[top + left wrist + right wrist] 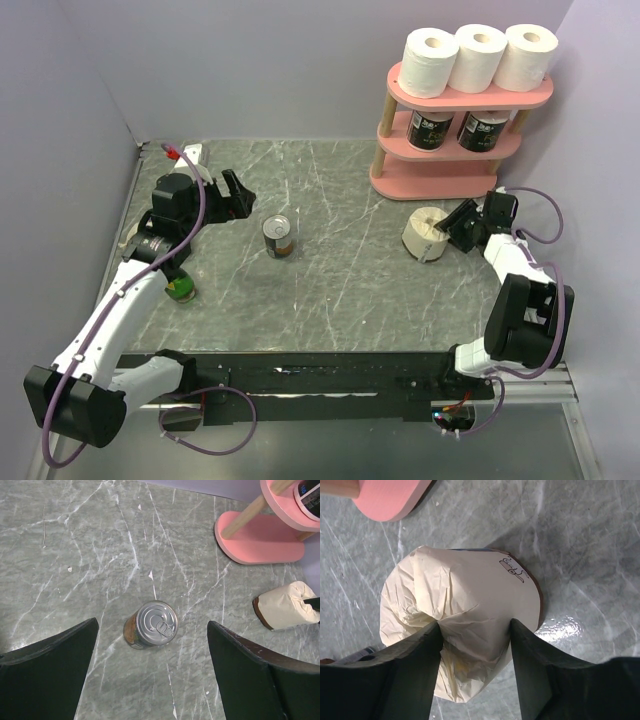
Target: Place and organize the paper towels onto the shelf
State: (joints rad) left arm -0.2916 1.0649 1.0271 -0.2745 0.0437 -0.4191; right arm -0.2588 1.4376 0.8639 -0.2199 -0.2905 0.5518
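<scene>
The grey marbled tabletop [330, 290] is recorded with the pink shelf [425, 183] at its far right corner. Three white rolls [480, 57] are lined along the top tier, and two black-printed cans [432, 130] on the middle tier. One cream roll [465, 595] is found on the tabletop near the shelf base, its wrapping pinched by the right tool [475, 630]. A can [279, 237] is stood upright mid-tabletop. The left tool [240, 193] is held wide open and empty.

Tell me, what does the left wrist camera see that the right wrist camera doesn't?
Only left wrist: the metal can, framed by the open left hand. Only right wrist: the right hand pinching the cream roll from both sides, and a scribble on its wrapper. Both: the cream roll, the pink shelf and the grey table.
</scene>
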